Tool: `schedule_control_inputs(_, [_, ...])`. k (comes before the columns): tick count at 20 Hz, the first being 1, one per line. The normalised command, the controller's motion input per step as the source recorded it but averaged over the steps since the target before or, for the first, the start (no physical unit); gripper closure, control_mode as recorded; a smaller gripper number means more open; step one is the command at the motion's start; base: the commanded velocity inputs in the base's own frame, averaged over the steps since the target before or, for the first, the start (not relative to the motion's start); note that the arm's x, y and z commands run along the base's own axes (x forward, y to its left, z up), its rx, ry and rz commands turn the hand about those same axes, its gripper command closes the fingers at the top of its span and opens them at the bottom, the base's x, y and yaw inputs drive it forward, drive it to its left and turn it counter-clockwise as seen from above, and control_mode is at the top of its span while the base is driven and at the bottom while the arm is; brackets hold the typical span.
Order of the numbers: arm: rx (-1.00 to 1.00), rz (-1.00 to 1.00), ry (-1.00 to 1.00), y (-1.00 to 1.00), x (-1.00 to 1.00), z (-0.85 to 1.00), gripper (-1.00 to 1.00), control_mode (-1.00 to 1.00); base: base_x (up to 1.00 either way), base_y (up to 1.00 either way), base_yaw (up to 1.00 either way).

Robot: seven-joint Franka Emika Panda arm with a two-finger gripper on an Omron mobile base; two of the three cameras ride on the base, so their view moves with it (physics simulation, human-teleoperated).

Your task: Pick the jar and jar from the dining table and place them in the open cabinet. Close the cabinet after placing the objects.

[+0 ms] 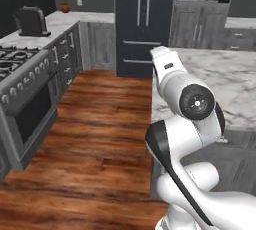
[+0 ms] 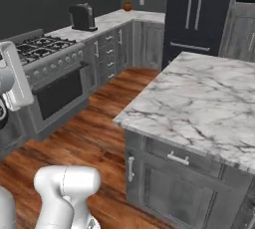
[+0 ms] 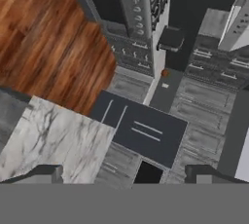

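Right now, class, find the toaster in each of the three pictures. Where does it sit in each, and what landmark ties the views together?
Left base view: the toaster stands upper left on the far counter, beyond the stove.
Right base view: upper left of centre, same counter.
Hand view: small dark block, upper right of centre, seen rolled over.
Shared landmark: the dark fridge with its silver handles, beside the small orange fruit.

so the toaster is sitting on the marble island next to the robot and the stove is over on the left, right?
Not quite. The toaster sits on the far counter beyond the stove, not on the marble island; the stretch of island top in view is bare. The right base view shows it. The stove is indeed on the left.
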Motion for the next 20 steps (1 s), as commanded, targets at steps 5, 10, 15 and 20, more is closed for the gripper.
schedule_control_inputs(5, [0.00, 0.00, 0.00, 0.00, 0.00, 0.00, -1.00, 1.00, -0.49, -0.85, -0.40])
schedule_control_inputs(10, [0.00, 0.00, 0.00, 0.00, 0.00, 0.00, -1.00, 1.00, -0.43, -0.92, -0.40])
schedule_control_inputs(15, [0.00, 0.00, 0.00, 0.00, 0.00, 0.00, -1.00, 1.00, -0.40, -0.95, -0.39])
schedule_control_inputs(20, [0.00, 0.00, 0.00, 0.00, 0.00, 0.00, -1.00, 1.00, -0.39, -0.96, -0.39])
